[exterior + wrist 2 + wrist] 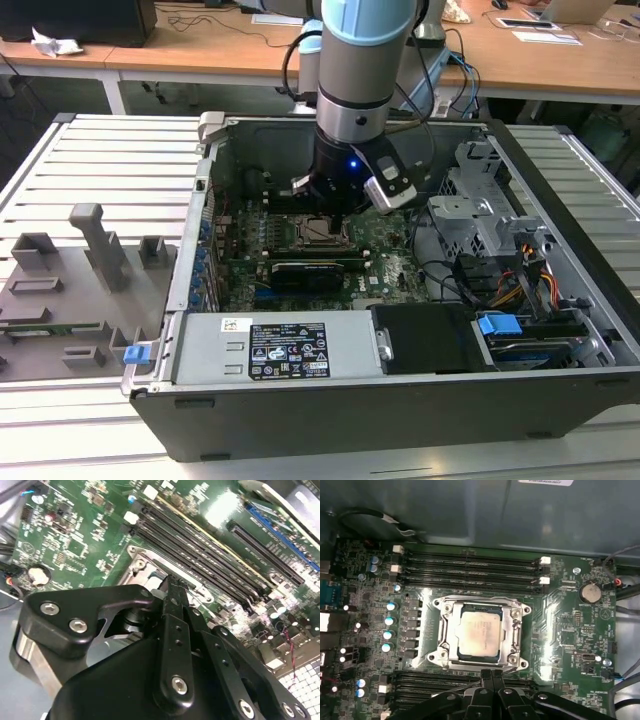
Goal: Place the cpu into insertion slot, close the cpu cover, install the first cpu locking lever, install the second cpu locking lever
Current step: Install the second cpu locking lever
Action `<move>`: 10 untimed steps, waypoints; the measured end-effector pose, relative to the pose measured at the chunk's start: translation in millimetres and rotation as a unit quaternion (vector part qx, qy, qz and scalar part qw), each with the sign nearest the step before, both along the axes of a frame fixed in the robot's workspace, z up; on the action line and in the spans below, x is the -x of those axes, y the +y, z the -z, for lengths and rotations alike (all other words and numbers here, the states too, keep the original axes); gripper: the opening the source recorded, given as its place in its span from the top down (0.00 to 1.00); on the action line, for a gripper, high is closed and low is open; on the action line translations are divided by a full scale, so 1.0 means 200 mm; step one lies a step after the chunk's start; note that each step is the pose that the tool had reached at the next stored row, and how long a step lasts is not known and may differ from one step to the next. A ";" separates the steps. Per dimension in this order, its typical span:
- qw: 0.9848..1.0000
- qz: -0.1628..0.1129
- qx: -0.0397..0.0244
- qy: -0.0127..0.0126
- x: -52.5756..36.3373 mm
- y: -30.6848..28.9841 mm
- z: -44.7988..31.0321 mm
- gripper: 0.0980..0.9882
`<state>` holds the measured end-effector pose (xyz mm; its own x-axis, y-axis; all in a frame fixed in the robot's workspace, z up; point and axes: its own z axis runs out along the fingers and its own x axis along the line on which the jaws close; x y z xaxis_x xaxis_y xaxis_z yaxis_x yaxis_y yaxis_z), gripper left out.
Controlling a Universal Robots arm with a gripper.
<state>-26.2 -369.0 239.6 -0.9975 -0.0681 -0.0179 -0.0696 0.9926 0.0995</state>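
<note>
Item: open computer case (400,400) lying on a slatted metal table (100,170), green motherboard (560,625) exposed inside.

Item: robot arm (365,60) reaching down into the case from above, its claw (492,677) just beside one edge of the insertion slot (517,630). In the first wrist view the two black fingers (486,680) stand pressed together with no gap, holding nothing; the second wrist view shows the claw (172,587) the same way, tips meeting at the metal rim of the socket.

Item: cpu (479,632), silvery-grey top, seated flat in the slot. The cpu cover (449,630), a silvery frame, lies down around it, the chip showing through its square window. In the exterior view the cpu (322,230) sits directly below the arm.

Item: long black memory slots (470,570), ranged on two opposite sides of the socket.

Item: grey fixture plate (60,300) with upright blocks, on the table at the exterior view's left, right beside the case.
</note>
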 end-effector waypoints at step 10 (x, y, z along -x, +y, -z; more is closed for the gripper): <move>1.000 0.000 -0.004 0.000 0.130 -0.021 0.025 0.99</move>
